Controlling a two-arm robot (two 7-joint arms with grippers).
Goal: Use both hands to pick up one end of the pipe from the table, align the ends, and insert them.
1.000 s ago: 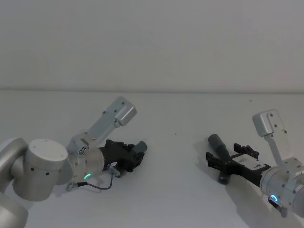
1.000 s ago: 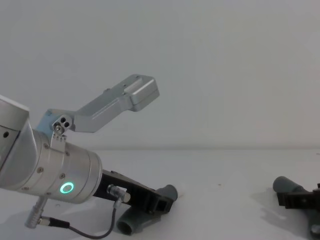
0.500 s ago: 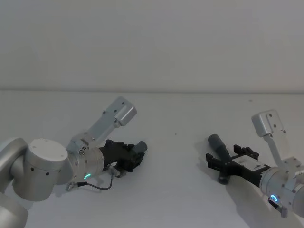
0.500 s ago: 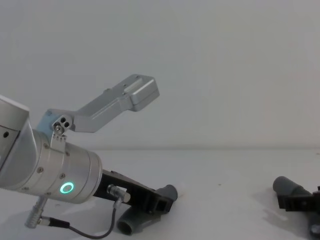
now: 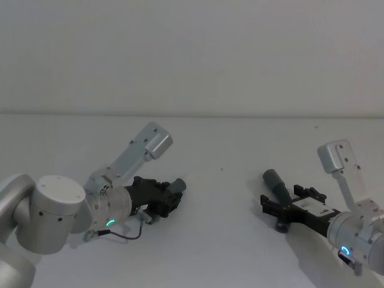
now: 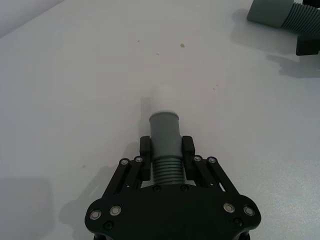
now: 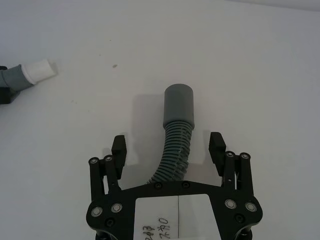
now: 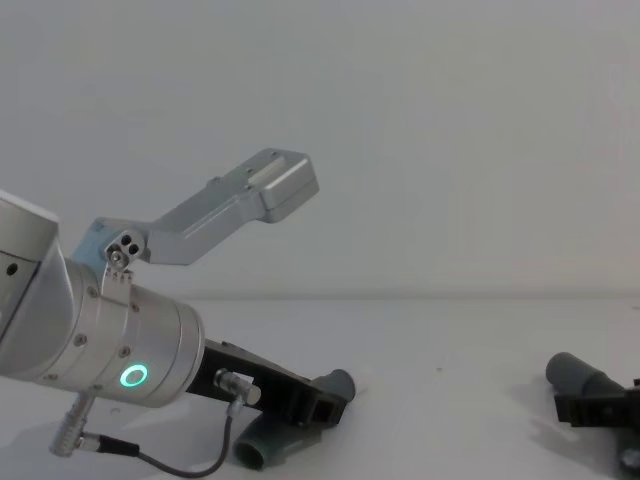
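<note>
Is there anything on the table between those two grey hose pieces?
No: in the head view, just bare table with a tiny speck separates the white-tipped piece in the left gripper from the plain-cuffed piece between the right gripper's open jaws.

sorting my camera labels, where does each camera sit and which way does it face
Head view: high up, facing forward and down at the table; left gripper and right gripper reach in.
Chest view: low, facing across the table; left arm large at left.
Left wrist view: behind the left gripper, facing along it at the white-tipped pipe piece it clamps.
Right wrist view: behind the open right gripper, straddling the plain grey pipe piece.
Shared: each wrist view catches the other pipe piece far off.
</note>
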